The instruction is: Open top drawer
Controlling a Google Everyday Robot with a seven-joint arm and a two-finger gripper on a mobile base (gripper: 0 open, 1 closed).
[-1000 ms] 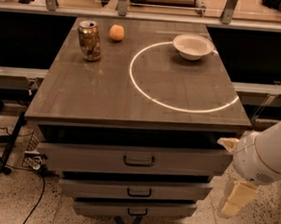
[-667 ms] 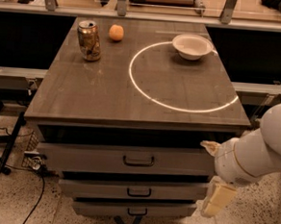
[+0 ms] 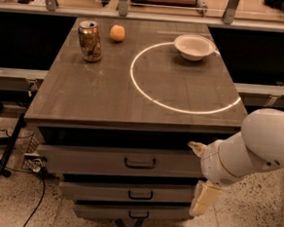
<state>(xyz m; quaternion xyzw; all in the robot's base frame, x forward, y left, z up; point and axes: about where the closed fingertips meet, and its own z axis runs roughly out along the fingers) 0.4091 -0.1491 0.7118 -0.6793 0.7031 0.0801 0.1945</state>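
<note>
— Top drawer (image 3: 104, 159), where is it?
— Under the grey worktop (image 3: 99, 93), uppermost of three. A can (image 3: 90, 41), orange (image 3: 117, 33), bowl (image 3: 194, 46) and light ring (image 3: 181, 107) sit above it, speckled floor (image 3: 251, 225) below.
— And the end effector (image 3: 201, 180)?
— At the drawer's right end, well right of the handle (image 3: 140, 162). It is open. It has edged left; the drawer hasn't moved.

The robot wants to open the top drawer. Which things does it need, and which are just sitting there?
For the job: top drawer, its dark handle, the gripper hanging low by the drawers, at the picture's right.

Just sitting there: can, orange, white bowl, middle drawer, bottom drawer.
</note>
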